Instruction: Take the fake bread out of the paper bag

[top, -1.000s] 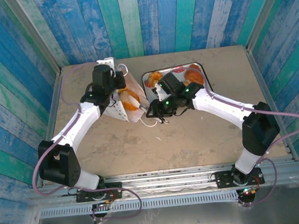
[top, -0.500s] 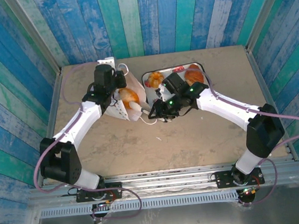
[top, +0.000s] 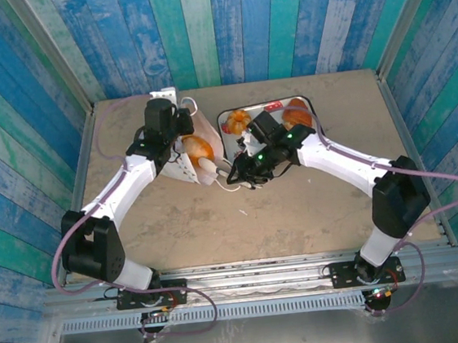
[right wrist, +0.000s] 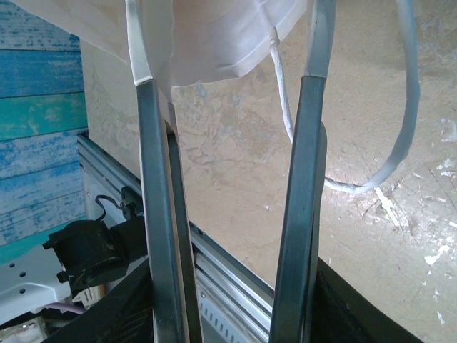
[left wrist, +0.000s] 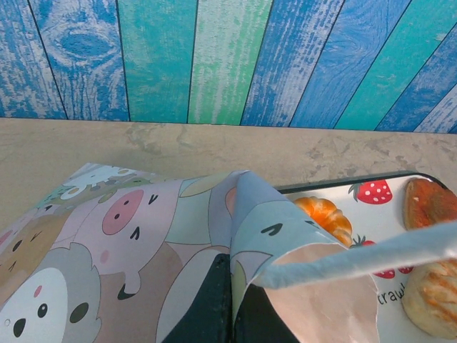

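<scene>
**Table** [top: 177, 226]: beige top, scuffed, carrying all items below; the near half is bare.

**Tray** [top: 264, 104]: white with a strawberry print and a dark rim. It sits by the far edge of the table, a little right of the middle. The left wrist view shows three pieces of the fake bread on it: a ridged orange roll [left wrist: 325, 214], a darker brown piece [left wrist: 430, 202] and a paler roll [left wrist: 432, 296].

**Paper bag** [top: 181, 168]: white outside with small red marks, and cartoon animals on the face seen from the left wrist. It lies tipped over near the far edge, left of the middle, just beside the tray's left rim, with its mouth towards the tray.

**Fake bread in the bag** [top: 198, 148]: one glossy orange piece seen inside the open mouth.

**Cord handle** [right wrist: 403, 136]: thin white loop trailing from the bag onto the table.

**Left gripper** [left wrist: 230, 314]: closed tight, dark fingers pinching a fold of the bag's paper at its far side.

**Right gripper** [right wrist: 232, 71]: at the near lip of the bag's mouth, jaws standing partly apart. Their tips reach into the bag's open mouth, but it cannot be told whether anything is gripped.
</scene>
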`<action>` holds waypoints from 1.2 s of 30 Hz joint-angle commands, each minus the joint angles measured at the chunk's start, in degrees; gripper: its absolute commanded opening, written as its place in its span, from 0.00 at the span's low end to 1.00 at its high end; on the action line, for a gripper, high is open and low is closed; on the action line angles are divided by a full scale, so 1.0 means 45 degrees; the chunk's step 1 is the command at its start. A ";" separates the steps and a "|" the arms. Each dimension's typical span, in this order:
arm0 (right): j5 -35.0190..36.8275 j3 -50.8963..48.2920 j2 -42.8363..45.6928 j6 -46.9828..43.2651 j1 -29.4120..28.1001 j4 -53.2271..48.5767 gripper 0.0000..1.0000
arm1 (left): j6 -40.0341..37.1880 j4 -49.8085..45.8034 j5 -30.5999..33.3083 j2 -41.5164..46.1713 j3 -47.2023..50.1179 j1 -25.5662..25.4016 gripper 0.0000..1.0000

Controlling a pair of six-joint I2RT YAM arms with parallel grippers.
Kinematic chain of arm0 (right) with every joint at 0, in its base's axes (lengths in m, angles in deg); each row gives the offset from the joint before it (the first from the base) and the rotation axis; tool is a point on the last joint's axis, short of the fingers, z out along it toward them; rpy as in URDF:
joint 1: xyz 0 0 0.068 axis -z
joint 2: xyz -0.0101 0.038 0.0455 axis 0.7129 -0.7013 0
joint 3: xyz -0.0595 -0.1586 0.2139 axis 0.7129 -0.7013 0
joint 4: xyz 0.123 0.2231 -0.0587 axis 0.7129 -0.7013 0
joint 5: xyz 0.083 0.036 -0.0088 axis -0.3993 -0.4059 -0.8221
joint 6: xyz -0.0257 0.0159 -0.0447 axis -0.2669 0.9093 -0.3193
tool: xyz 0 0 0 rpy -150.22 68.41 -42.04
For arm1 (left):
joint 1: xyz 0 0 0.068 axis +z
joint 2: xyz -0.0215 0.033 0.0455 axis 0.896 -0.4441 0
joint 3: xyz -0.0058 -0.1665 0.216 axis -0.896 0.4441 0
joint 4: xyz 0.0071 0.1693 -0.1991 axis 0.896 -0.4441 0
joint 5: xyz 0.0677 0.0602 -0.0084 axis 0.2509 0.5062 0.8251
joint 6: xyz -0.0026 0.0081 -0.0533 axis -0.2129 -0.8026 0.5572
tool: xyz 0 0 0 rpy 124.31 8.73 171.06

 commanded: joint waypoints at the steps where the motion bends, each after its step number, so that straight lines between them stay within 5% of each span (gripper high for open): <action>1: -0.0474 0.0442 -0.0324 0.0088 0.0166 0.0130 0.48 | -0.0172 0.0550 0.0111 -0.0255 -0.0168 -0.0060 0.00; 36: -0.1616 0.0756 -0.1847 0.0920 0.0473 0.3587 0.51 | -0.0430 0.0591 -0.0367 -0.0052 -0.0099 -0.0080 0.00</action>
